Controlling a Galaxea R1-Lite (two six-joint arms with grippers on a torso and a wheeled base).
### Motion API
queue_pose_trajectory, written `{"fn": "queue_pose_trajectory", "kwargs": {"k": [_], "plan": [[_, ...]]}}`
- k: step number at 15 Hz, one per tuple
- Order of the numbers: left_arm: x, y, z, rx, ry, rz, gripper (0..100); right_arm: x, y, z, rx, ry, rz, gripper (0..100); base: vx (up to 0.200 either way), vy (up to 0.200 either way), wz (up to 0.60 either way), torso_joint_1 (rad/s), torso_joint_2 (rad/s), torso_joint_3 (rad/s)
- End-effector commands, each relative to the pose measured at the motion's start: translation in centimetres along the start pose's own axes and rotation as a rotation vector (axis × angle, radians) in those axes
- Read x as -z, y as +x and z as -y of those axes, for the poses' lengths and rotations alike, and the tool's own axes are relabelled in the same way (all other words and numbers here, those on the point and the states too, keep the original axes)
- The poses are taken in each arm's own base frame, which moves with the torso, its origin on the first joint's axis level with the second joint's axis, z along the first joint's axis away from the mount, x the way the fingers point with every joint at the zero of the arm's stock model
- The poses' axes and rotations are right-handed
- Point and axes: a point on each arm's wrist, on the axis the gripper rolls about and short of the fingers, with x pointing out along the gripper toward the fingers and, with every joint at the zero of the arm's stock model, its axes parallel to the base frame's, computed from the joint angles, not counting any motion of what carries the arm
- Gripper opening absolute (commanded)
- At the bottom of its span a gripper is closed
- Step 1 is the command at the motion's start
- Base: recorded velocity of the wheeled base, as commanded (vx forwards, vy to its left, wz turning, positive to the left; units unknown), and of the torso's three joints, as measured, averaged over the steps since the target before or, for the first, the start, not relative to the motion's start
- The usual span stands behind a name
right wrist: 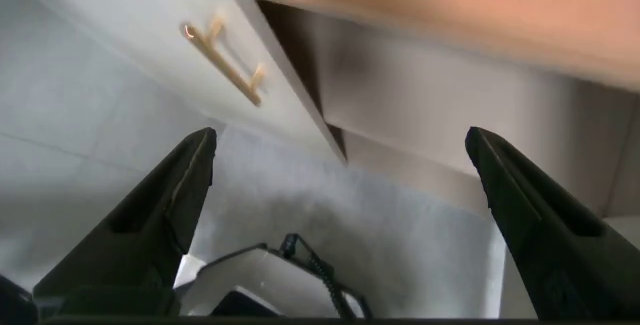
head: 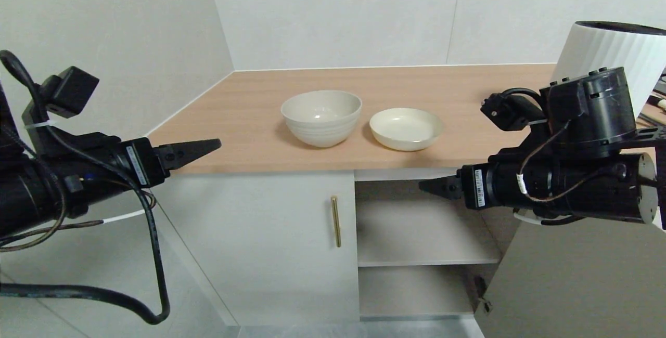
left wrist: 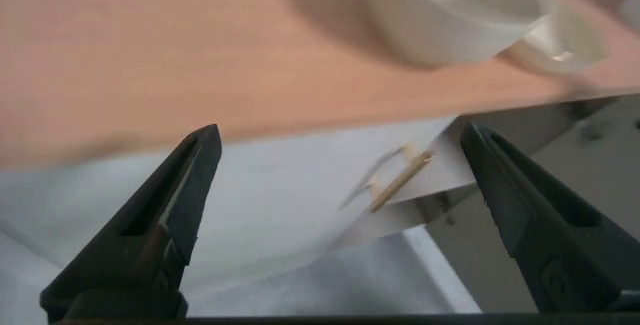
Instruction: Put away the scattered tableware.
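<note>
Head view: one deep bowl (head: 321, 117), one shallow dish (head: 406, 128)

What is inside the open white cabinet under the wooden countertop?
The open white cabinet shows a pale upper shelf and lower shelf, both without dishes. The closed white door with the gold bar handle hides the other half, and the right gripper covers a top corner.

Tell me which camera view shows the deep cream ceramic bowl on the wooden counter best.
The head view. There the deep cream ceramic bowl stands whole on the wooden counter, beside a shallow cream dish. The left wrist view catches the bowl cut by the frame edge. The right wrist view faces the open white cabinet.
</note>
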Motion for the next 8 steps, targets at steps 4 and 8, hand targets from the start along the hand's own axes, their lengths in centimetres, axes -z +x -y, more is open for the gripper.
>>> {"fn": "queue_pose_trajectory", "kwargs": {"k": [4, 8], "plan": [[-0.2, 3.3, 1.1, 0.066, 0.005, -0.06, 100, -0.1, 1.1, 0.0, -0.007, -0.017, 0.033, 100, 0.0, 0.0, 0.0, 0.193, -0.46, -0.281], [1.2, 6.7, 2.2, 0.116, -0.018, -0.17, 100, -0.1, 1.9, 0.5, 0.009, -0.011, 0.031, 100, 0.0, 0.0, 0.0, 0.129, -0.31, -0.176]]}}
